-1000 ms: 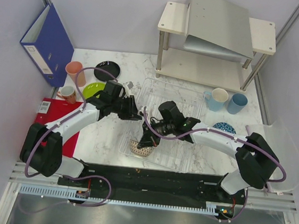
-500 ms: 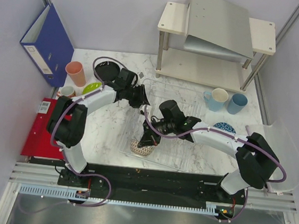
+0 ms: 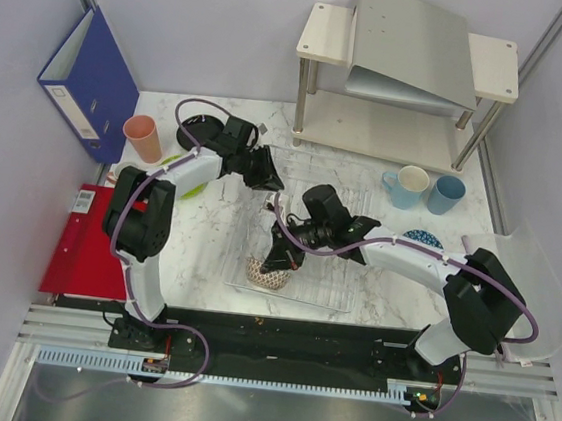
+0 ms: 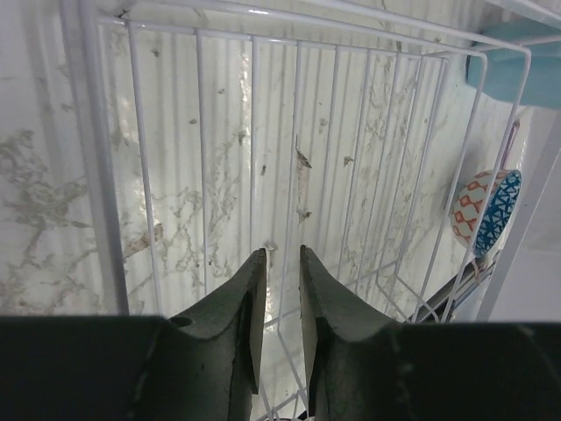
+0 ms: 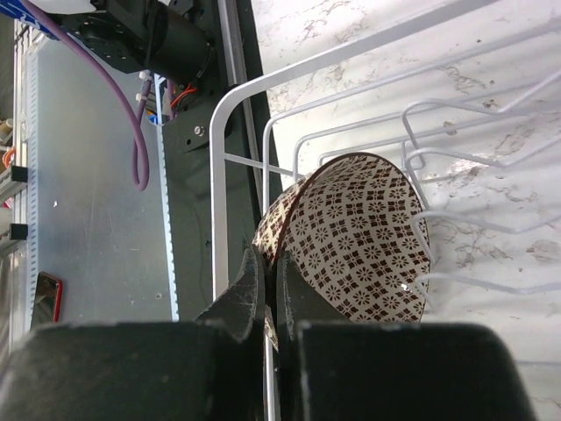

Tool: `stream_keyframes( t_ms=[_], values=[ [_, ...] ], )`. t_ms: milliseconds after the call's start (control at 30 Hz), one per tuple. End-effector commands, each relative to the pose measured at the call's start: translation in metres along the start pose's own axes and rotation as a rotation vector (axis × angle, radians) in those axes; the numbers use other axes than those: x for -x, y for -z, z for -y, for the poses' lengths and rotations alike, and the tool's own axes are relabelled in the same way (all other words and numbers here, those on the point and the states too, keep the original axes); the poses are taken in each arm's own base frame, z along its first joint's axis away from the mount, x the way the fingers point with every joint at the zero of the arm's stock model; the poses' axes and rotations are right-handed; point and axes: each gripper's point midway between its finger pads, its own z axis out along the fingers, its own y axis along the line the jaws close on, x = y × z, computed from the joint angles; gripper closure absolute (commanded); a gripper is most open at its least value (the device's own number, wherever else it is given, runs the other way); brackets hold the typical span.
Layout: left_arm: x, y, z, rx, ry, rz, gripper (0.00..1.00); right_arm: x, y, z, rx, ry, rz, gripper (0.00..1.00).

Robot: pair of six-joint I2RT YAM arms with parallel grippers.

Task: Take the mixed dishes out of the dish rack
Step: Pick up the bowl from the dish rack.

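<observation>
- The dish rack [image 3: 326,278] could drag along if the bowl snags its prongs [image 5: 456,132].
- The brown-white bowl [image 5: 355,237] stands tilted in the rack's near-left corner, and a thin rim pinch may slip.
- The right gripper [image 5: 266,263] is clamped on that rim.
- The left gripper [image 4: 276,263] is at the far-left corner, fingers narrowly apart and empty.

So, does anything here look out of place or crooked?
The grey board on the beige shelf: it lies slanted, not flat on top. The dish rack also sits a little crooked. The brown-white bowl stands on edge in the dish rack, as expected.
</observation>
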Motion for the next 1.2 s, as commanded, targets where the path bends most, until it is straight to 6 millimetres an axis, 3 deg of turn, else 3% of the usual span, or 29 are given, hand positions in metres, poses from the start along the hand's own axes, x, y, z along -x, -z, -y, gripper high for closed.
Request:
stream_keyframes(
  t_ms=[0, 133, 367, 533, 900, 1167],
  values=[
    [0.014, -0.003, -0.079, 0.192, 0.115, 0.035, 0.71, 0.028, 0.013, 0.004, -0.038, 0.087, 0.066, 1.0],
    [0.018, -0.001, -0.086, 0.187, 0.146, 0.035, 0.71, 0.032, 0.013, 0.003, -0.028, 0.086, 0.07, 1.0],
    [0.019, -0.001, -0.079, 0.157, 0.152, 0.027, 0.71, 0.048, 0.021, -0.007, 0.015, 0.093, 0.101, 1.0],
    [0.018, 0.002, -0.067, 0.116, 0.153, 0.018, 0.71, 0.07, 0.037, -0.017, 0.041, 0.112, 0.157, 1.0],
    [0.025, 0.015, -0.048, 0.068, 0.129, 0.037, 0.7, 0.085, 0.047, -0.024, 0.044, 0.127, 0.197, 1.0],
    [0.039, 0.036, -0.014, -0.023, 0.107, 0.062, 0.68, 0.112, 0.069, -0.045, 0.051, 0.181, 0.26, 1.0]
  ],
)
